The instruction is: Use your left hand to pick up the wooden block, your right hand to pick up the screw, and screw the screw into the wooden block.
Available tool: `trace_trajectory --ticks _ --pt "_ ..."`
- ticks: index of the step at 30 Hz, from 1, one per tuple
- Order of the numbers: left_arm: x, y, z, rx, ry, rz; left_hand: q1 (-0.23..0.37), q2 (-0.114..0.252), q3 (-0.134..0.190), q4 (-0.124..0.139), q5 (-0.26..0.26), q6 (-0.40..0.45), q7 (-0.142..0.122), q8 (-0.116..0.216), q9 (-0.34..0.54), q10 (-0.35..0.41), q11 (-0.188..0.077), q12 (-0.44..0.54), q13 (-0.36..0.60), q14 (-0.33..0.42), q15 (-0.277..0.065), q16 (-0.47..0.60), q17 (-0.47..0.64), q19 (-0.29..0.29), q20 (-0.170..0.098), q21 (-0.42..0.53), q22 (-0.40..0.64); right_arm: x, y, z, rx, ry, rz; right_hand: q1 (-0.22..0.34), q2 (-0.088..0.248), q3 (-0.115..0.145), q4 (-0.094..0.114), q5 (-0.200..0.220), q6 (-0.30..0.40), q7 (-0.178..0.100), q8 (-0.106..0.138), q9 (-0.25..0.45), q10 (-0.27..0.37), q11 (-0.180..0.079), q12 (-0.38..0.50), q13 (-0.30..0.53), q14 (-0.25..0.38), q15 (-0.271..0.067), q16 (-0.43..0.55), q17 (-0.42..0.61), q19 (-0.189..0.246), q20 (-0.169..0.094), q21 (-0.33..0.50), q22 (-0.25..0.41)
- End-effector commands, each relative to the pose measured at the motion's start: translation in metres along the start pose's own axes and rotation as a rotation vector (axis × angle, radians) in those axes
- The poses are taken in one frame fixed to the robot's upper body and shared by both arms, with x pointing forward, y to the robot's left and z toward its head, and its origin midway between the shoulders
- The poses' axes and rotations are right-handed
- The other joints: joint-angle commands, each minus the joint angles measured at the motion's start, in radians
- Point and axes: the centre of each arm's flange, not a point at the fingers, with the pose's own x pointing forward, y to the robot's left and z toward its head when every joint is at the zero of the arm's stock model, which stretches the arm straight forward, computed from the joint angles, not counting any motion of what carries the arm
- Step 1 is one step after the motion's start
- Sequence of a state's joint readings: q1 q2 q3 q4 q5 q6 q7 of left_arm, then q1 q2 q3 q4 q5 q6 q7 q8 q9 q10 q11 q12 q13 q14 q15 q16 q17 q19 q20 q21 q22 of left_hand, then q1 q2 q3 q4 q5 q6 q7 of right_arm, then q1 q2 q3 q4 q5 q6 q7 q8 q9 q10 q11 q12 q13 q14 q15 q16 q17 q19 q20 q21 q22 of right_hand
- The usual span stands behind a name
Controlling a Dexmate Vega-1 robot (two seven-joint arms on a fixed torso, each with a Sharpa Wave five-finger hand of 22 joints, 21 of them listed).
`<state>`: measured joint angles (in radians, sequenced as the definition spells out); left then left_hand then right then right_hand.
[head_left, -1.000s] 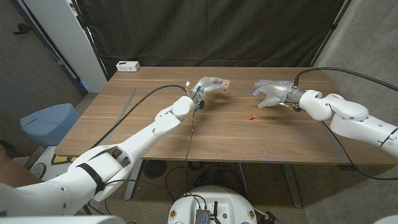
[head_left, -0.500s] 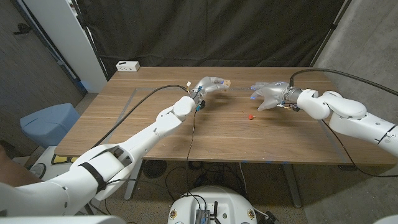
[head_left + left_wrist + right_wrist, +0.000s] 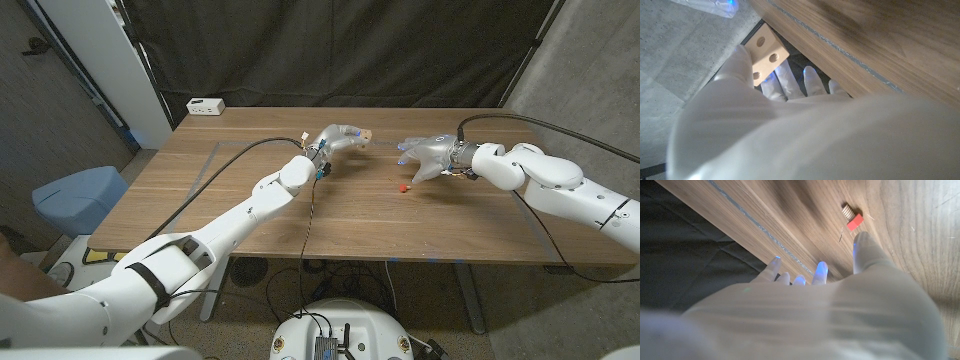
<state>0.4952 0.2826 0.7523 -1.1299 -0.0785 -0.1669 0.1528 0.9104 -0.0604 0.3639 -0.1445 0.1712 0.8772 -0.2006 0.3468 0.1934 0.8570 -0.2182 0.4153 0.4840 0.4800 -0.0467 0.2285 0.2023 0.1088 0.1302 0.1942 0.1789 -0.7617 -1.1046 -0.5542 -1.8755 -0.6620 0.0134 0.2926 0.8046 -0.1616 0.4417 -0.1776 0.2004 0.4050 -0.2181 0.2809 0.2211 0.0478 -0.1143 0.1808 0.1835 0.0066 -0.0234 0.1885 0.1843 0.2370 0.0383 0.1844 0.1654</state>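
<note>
Left hand (image 3: 338, 138) holds the wooden block (image 3: 366, 134) pinched at its fingertips, raised over the table (image 3: 240, 170) toward the far edge, around mid-width. In the left wrist view the block (image 3: 763, 53) sits between thumb and fingers, its drilled faces left uncovered; likely held that way so a hole stays open for the screw, and lifted off the wood so the other hand can reach it. Block part of the task looks done. Moving right, the screw (image 3: 404, 186), red head and short threaded shank, lies on the table just nearer than the right hand, apart from the block. Right hand (image 3: 428, 155) hovers just beyond and to the right of the screw, fingers spread and reaching toward the block side, nothing in it; right wrist view shows the screw (image 3: 852, 217) lying on its side just off the thumb tip, not touched yet. Open spread looks like a setup for pinching the screw. Versus a second ago: the right hand has slid left along the table toward the screw and the block, wrist and forearm following; left hand and block sit at the same spot; screw unmoved on the wood.
</note>
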Motion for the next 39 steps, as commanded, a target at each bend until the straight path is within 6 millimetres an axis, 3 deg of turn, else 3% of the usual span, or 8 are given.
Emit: trace_trajectory --ticks 1,39 --pt "-0.002 -0.004 0.002 0.010 -0.016 0.016 0.002 0.015 -0.002 0.004 0.007 0.015 -0.002 0.002 0.004 0.009 -0.003 -0.003 0.007 0.001 -0.105 0.001 0.005 0.001 0.002 0.006 0.004 0.006 0.004 0.005 -0.015 -0.014 0.030 0.009 -0.001 0.001 0.007 0.000 -0.007 0.000 0.000 0.004 -0.009 -0.007 -0.004 0.004 -0.010 -0.002 0.000 0.004 -0.002 0.003 -0.001 0.003" --pt "-0.005 -0.010 -0.001 0.018 -0.010 0.012 0.003 0.026 -0.006 0.004 0.008 0.028 0.003 0.000 0.004 0.015 -0.003 -0.012 0.007 0.006 -0.105 0.005 0.006 0.001 0.000 0.007 0.004 0.018 0.027 0.009 0.006 0.000 0.071 0.004 0.001 0.000 0.014 -0.004 0.017 0.005 0.017 0.014 -0.013 -0.003 0.002 0.005 -0.008 -0.003 0.006 0.007 0.008 -0.007 0.005 0.004"
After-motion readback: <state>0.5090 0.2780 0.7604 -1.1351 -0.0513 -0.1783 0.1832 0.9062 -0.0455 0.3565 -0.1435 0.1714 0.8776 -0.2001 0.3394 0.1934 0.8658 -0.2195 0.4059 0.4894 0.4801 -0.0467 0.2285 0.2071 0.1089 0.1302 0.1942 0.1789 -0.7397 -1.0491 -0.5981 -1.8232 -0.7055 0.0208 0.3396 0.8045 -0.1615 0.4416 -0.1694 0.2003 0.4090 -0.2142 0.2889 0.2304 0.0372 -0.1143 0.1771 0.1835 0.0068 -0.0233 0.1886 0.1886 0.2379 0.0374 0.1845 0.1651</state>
